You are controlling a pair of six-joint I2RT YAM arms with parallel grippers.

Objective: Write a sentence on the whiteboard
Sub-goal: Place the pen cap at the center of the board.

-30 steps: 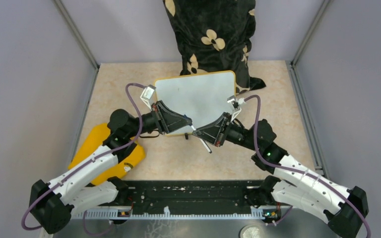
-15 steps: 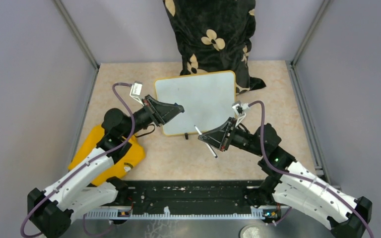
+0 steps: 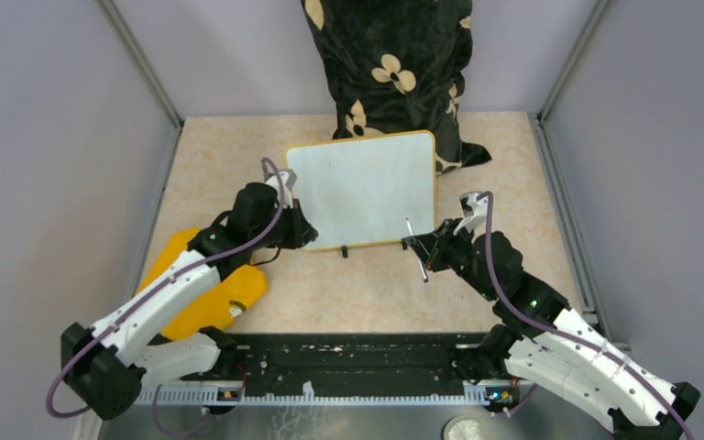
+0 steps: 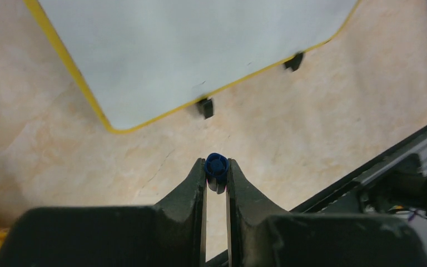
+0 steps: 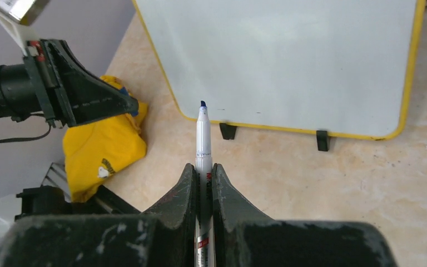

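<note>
We see the whiteboard (image 3: 362, 188) lying flat at the middle of the bench (image 3: 532, 174). Its yellow-orange rim is mostly in view, and its face is plain white in every view. Two small black feet (image 3: 344, 249) stick out from its 6 o'clock edge.

The left jaws sit just off the board's 7 o'clock corner. They stand narrow, pinching a small blue cap (image 4: 217, 165) between their tips. From the left wrist the cap is seen end-on, with the board's corner beyond it at 10 o'clock.

The right jaws are near the board's 5 o'clock corner, closed tight on a white marker (image 5: 203, 142). The marker is uncapped, with its blue tip aimed at the board's near edge. From above it runs roughly from 12 to 6 o'clock, beside the right-hand foot. We cannot tell whether the tip touches the board.

A yellow cloth (image 3: 225, 293) lies crumpled at 8 o'clock of the board, partly under the left arm (image 3: 160, 298). At 12 o'clock a black cushion (image 3: 385, 64) with cream flowers stands against the back wall, its lower end just beside the board's far rim.
</note>
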